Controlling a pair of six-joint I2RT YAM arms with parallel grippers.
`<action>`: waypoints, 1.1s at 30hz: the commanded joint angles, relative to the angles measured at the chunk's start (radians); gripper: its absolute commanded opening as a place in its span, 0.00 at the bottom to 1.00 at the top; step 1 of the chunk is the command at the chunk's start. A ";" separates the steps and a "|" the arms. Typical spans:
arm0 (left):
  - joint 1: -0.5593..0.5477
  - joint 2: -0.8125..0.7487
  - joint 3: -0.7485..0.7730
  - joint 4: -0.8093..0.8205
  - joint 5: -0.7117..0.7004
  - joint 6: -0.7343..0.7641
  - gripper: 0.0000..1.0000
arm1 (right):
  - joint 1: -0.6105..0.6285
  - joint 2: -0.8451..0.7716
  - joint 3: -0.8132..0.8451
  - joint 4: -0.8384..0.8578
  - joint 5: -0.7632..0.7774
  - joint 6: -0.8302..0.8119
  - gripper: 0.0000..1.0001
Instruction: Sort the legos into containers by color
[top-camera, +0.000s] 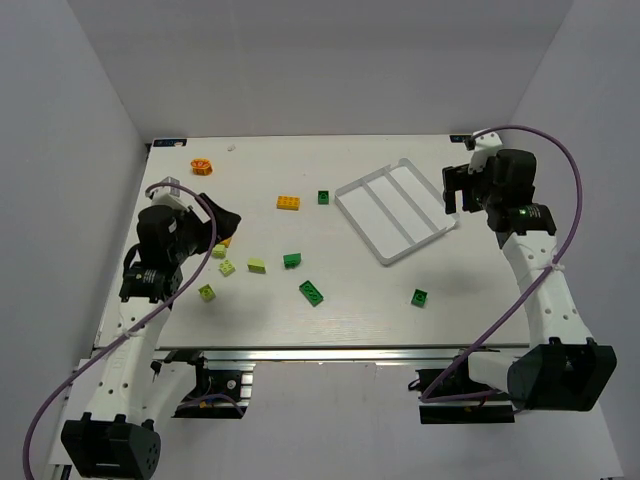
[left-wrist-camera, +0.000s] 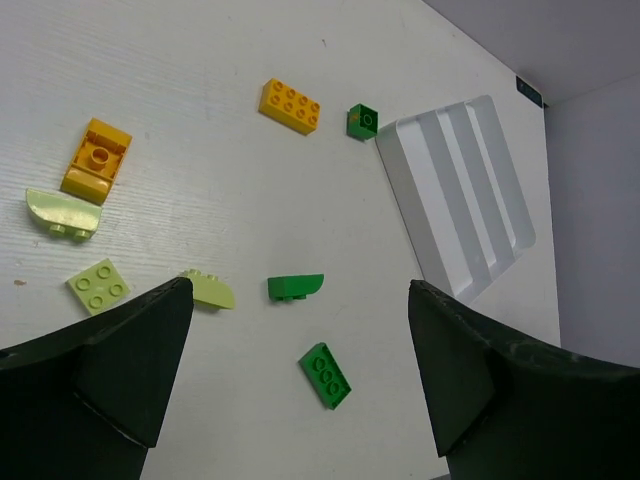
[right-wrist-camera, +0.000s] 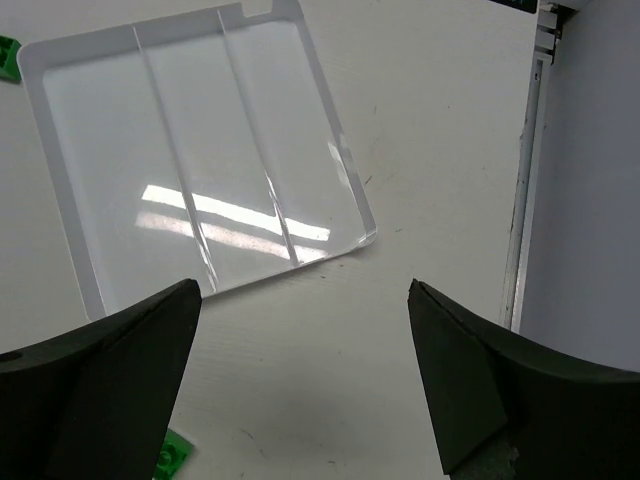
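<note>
Beyond the tray (left-wrist-camera: 393, 160), a dark sticker (left-wrist-camera: 530, 90), perhaps printed, is illegible.

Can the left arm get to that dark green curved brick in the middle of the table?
Probably yes. The left gripper is open above the table, and the dark green curved brick lies in front of it, clear of the pale green brick nearby, nothing covering it.

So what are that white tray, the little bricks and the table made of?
Tray: looks like glossy white plastic; a bright glare lies on its floor. Bricks, such as the orange one: moulded plastic, smooth, with studs on top. Table: matte pale board with faint grain, perhaps laminate.
</note>
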 joint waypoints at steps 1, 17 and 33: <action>-0.005 0.015 0.030 0.015 0.020 -0.014 0.98 | 0.002 0.015 0.004 0.003 -0.051 -0.055 0.89; -0.005 0.323 0.081 0.129 -0.220 -0.134 0.64 | 0.036 0.153 0.098 -0.234 -0.603 -0.530 0.89; 0.024 0.886 0.344 0.411 -0.564 -0.169 0.85 | 0.098 0.213 0.004 -0.001 -0.720 -0.394 0.75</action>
